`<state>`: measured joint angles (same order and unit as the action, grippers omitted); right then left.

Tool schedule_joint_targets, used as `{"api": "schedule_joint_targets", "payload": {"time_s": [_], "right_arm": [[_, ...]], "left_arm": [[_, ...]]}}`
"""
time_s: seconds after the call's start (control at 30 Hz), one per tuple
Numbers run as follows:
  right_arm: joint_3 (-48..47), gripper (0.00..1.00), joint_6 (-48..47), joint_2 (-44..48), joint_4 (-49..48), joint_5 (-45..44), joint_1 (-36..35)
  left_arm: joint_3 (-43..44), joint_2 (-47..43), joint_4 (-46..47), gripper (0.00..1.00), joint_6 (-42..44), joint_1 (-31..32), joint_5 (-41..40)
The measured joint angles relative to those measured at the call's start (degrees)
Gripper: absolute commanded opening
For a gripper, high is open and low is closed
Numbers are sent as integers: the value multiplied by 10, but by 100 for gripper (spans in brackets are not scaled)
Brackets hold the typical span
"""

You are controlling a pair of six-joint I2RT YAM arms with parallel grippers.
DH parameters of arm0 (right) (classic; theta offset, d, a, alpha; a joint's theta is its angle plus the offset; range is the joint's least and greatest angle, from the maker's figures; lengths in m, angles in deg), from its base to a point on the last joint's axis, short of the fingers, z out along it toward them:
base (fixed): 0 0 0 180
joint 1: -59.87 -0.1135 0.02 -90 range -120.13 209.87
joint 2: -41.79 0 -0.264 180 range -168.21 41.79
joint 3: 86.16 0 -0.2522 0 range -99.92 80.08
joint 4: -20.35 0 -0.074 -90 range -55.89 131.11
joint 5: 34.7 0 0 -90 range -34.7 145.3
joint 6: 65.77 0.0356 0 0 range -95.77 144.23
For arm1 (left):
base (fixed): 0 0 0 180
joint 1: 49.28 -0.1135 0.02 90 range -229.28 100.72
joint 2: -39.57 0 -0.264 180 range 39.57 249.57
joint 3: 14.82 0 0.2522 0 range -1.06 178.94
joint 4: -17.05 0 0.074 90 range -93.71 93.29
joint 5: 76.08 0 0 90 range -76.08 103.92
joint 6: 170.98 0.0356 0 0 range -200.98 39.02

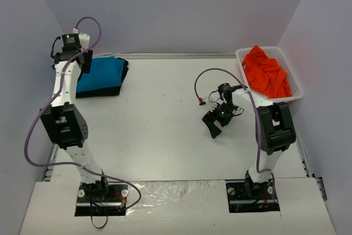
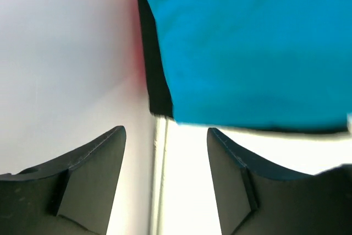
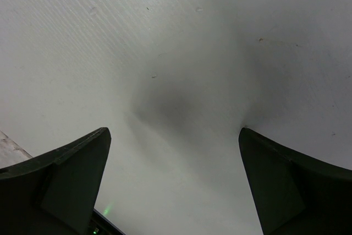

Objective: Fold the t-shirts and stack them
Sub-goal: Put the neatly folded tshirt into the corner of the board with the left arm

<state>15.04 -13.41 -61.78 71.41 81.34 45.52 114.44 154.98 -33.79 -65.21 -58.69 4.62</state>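
Hovering far left, the left gripper (image 2: 165,131) spreads empty fingers (image 2: 82,180) above a folded teal-blue cloth t-shirt (image 1: 102,74) lying on a black t-shirt (image 2: 157,81). The right gripper (image 3: 173,130) gapes, empty, over the white tabletop (image 1: 159,119); crumpled orange t-shirts (image 1: 267,72) fill the white slotted plastic basket (image 1: 295,78).

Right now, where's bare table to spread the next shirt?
Free: the wide middle of the table, between the folded teal shirt far left and the right pincer. Crowded: far-right corner, basket of orange shirts; far-left corner, left pincer at the teal shirt's edge.
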Motion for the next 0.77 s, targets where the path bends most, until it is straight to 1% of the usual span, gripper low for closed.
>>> {"api": "schedule_joint_targets", "payload": {"time_s": [0.07, 0.1, 0.2, 0.3, 0.37, 0.47, 0.6, 0.63, 0.7, 0.77], "right_arm": [[3, 100, 0, 5, -2, 2, 0], [6, 100, 0, 9, -4, 2, 0], [9, 100, 1, 31, -6, 4, 1], [5, 100, 6, 93, -6, 2, 1], [-17, 100, 15, 146, -2, -6, 1], [-80, 100, 46, 214, -7, -44, 2], [-156, 100, 102, 283, -36, -111, 3], [-164, 100, 112, 299, -43, -126, 5], [-169, 100, 130, 329, -53, -150, 9], [-167, 100, 143, 358, -56, -171, 23]], "left_arm": [[-93, -90, 17, 63, -3, 2, 28], [-146, -141, 33, 66, -9, 3, 43], [-280, -291, 52, 71, -22, 12, 99], [-372, -424, 56, 73, -32, 26, 155], [-415, -490, 57, 73, -36, 36, 189], [-469, -556, 57, 73, -41, 45, 227], [-549, -598, 58, 77, -45, 49, 252], [-568, -602, 59, 80, -44, 49, 259], [-598, -607, 59, 80, -43, 49, 266], [-610, -608, 56, 81, -43, 49, 273]]}}
